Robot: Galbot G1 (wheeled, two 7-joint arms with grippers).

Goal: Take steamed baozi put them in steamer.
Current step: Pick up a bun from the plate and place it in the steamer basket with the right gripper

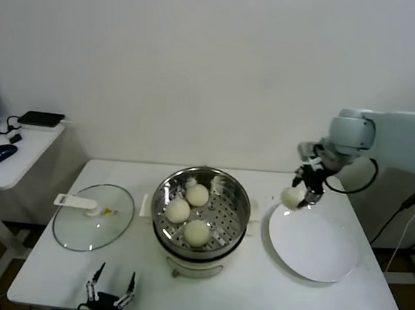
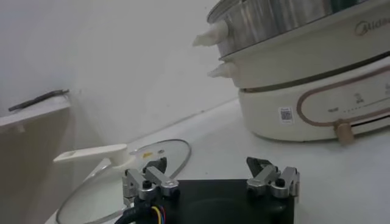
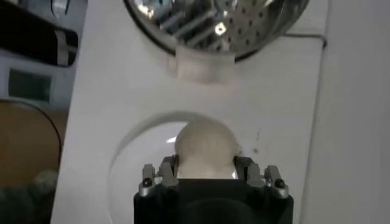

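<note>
- We've got the right gripper clamped on one baozi, a finger pressed into each side of the bun.
- Under it sits the white plate, with the bun over its rim area.
- Beyond, on the white table, the steamer shows its perforated tray and one white handle.

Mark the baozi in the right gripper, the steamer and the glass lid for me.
baozi (image 1: 291, 197), head view, its rounded side beside the fingers.
right gripper (image 1: 309, 195), head view, between its fingertips.
steamer (image 1: 241, 201), head view, steel rim.
glass lid (image 1: 79, 231), head view, bare glass.
</note>
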